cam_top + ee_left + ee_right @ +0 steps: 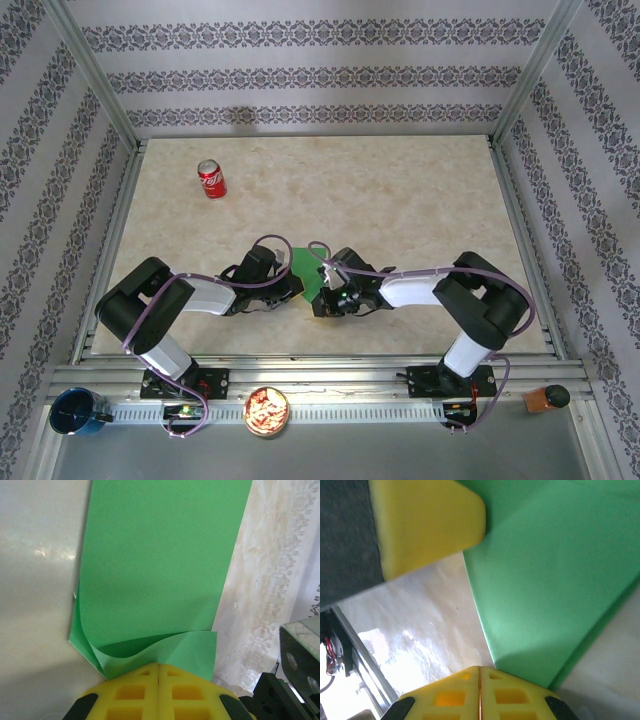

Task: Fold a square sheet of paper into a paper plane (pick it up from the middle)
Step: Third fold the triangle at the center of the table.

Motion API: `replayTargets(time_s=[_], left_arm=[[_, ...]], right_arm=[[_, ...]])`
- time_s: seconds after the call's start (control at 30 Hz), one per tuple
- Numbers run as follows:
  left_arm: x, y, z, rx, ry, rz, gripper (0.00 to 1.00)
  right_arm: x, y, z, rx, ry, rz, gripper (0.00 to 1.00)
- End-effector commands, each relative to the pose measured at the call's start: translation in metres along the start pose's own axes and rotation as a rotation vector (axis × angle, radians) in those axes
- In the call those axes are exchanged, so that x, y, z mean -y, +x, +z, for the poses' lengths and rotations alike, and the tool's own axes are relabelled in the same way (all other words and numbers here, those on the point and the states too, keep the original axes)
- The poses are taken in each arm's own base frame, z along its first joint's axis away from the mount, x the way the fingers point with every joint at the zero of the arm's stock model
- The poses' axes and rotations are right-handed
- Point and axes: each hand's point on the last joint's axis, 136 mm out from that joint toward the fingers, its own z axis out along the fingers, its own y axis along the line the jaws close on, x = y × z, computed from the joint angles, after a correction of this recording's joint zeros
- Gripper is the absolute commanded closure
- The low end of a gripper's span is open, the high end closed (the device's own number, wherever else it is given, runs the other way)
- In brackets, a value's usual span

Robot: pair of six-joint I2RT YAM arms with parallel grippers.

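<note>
Left hand [158, 674]: I had it clenched on the near edge of the square sheet of paper [160, 565].
Right hand [480, 675]: slightly open, tips against the sheet's edge; whether I was grasping it, I couldn't tell.
Paper: lay on the tabletop [420, 190] between my hands.
Soda can [211, 179]: upright, at 10 o'clock from the paper.

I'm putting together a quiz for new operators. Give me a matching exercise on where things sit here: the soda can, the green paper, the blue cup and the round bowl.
Things:
1. soda can
2. green paper
3. blue cup
4. round bowl

Places:
A. on the near rail, between the arm bases
B. far left part of the table
C. left end of the near rail
D. middle of the table's near half

Pairs: 1-B; 2-D; 3-C; 4-A
</note>
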Motion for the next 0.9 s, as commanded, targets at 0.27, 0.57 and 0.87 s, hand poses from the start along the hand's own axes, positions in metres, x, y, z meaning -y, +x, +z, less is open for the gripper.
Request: replayTargets(time_s=[0.27, 0.57, 0.87], left_arm=[[-0.025, 0.009, 0.005, -0.012, -0.065, -0.028, 1.00], [-0.023, 0.009, 0.004, -0.012, -0.065, -0.015, 1.00], [-0.021, 0.008, 0.004, -0.015, -0.060, -0.012, 1.00]], right_arm=[[-0.027, 0.007, -0.041, 0.022, -0.136, 0.070, 0.88], [-0.031, -0.030, -0.026, 0.010, -0.072, 0.124, 0.91], [-0.020, -0.039, -0.005, -0.026, -0.023, 0.170, 0.91]])
